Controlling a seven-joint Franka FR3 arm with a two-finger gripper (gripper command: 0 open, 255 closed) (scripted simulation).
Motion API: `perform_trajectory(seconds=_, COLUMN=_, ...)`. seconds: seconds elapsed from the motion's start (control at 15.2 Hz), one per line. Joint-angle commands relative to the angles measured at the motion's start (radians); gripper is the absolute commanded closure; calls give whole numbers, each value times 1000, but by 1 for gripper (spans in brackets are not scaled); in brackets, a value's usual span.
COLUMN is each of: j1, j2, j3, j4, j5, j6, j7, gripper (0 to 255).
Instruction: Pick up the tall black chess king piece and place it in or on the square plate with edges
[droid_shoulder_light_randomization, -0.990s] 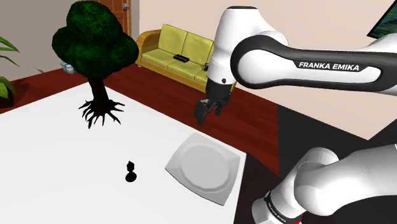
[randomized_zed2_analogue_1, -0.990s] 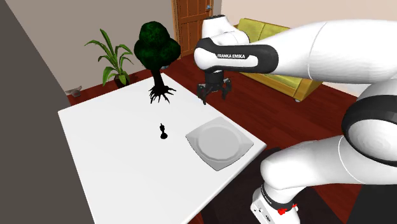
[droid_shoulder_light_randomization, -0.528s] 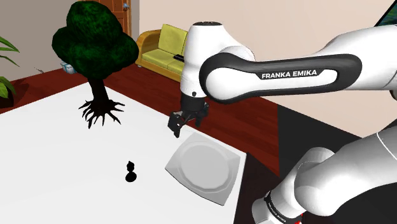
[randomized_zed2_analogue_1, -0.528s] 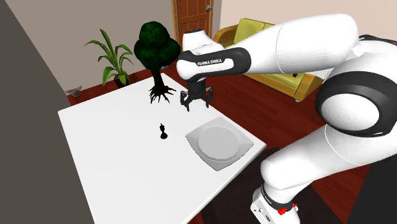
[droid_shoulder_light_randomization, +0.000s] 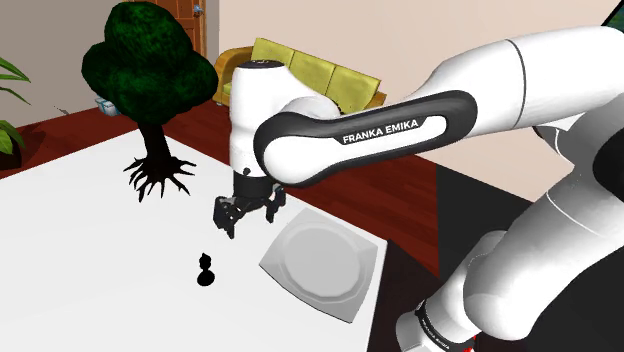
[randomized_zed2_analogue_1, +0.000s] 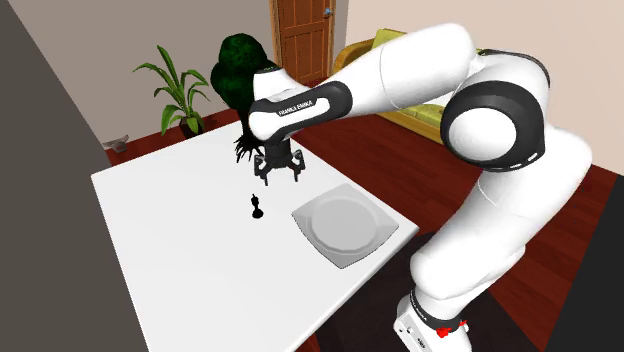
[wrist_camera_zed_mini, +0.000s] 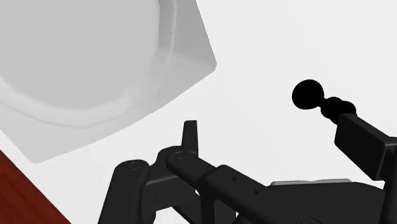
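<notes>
The black chess king (droid_shoulder_light_randomization: 206, 271) stands upright on the white table (droid_shoulder_light_randomization: 90, 260), small and dark, a little to the shoulder view's left of the pale square plate with raised edges (droid_shoulder_light_randomization: 322, 262). My black gripper (droid_shoulder_light_randomization: 247, 219) hangs open above the table between the king and the plate's far corner, holding nothing. From the second exterior view, the gripper (randomized_zed2_analogue_1: 277, 177) is just beyond the king (randomized_zed2_analogue_1: 257, 206), with the plate (randomized_zed2_analogue_1: 343, 226) to its right. In the wrist view the king (wrist_camera_zed_mini: 313, 96) sits just past the right finger (wrist_camera_zed_mini: 366, 144), and the plate (wrist_camera_zed_mini: 83, 57) lies off to the other side.
A large dark tree figure (droid_shoulder_light_randomization: 150, 90) stands on the table's far side, its roots spread on the surface. The plate lies close to the table's edge (droid_shoulder_light_randomization: 385, 270), with dark red floor beyond. A yellow sofa (droid_shoulder_light_randomization: 300, 80), a potted plant (randomized_zed2_analogue_1: 180, 90) and a wooden door (randomized_zed2_analogue_1: 303, 35) are further off.
The arm has swung from beyond the plate's far side toward the shoulder view's left and lower, bringing the open gripper close to the king. King and plate have not moved.
</notes>
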Motion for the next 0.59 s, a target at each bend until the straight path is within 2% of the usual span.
perform_trajectory(seconds=0.0, j1=14, j2=86, j3=16, j4=57, j5=-30, j6=21, j7=58, gripper=0)
perform_trajectory(seconds=0.4, j1=89, j2=330, j3=22, j4=247, j5=-119, j6=49, j7=207, gripper=0)
perform_trajectory(seconds=0.53, j1=96, j2=344, j3=18, j4=248, j5=-125, j6=61, j7=214, gripper=0)
